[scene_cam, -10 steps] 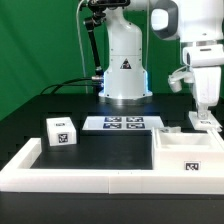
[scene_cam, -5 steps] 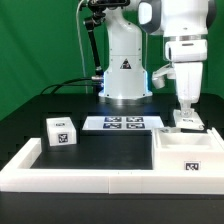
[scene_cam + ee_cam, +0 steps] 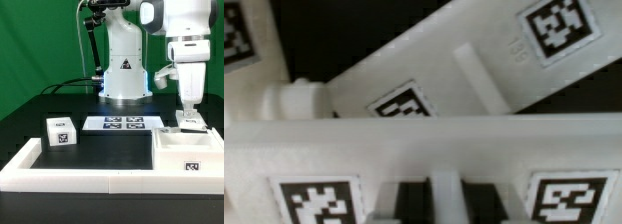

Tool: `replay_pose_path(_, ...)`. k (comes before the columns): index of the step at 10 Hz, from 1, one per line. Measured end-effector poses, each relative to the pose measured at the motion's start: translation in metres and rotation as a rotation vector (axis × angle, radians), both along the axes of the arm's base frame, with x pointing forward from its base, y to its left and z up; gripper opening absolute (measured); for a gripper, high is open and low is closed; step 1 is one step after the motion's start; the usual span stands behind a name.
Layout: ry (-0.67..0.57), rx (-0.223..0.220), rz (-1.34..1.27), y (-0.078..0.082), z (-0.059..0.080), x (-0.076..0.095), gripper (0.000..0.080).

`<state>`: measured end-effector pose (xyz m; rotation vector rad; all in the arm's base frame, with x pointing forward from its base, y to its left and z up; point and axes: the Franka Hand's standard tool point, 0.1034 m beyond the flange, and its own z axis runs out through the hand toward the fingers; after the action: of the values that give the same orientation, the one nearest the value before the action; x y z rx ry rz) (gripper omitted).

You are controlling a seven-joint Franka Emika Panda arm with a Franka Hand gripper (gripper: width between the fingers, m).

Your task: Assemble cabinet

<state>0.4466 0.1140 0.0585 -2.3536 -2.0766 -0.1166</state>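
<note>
The claw (image 3: 188,112) points straight down at the exterior view's right. We see its jaws drawn nearly together and pinching the top of a small white piece (image 3: 191,123), which stands just behind the cabinet box (image 3: 170,160). The arm (image 3: 185,50) rises above it, white and upright. The cabinet box is an open-topped white shell at the exterior view's front right; it rests on the black worktop (image 3: 100,146) and shows one square black-and-white tag on its front wall. We cannot tell whether the gripped piece touches the rear wall of the box. A low white rail (image 3: 80,172) runs across the front of the worktop, turns back along the exterior view's left side and meets the box at its other end. Inside that corner, well apart from the claw, sits a small white block (image 3: 60,131) with a tag facing the camera. Between block and claw the marker board (image 3: 123,124) lies flat, just in front of the robot's white pedestal (image 3: 124,65). In the wrist view we make out the dark finger pads pinching a white ridge, and blurred white surfaces at close range, several of them carrying square tags (image 3: 400,102); which parts these belong to is unclear.
</note>
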Motion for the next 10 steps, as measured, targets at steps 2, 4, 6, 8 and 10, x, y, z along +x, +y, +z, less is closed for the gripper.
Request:
replay_pose_path(2,-0.005,0.006,-0.007,0.0053,0.0003,0.0055,0.007)
replay_pose_path(4,-0.005,0.009,-0.01,0.0073,-0.0015,0.0079,0.007)
replay_pose_path(6,-0.001,0.009,-0.012,0.0064,-0.0034,0.0073,0.007)
replay_pose_path(8,-0.003,0.009,-0.016,0.0049,-0.0028,0.0104,0.007)
replay_pose_path(10,-0.002,0.008,-0.024,0.0039,-0.0023,0.0127,0.007)
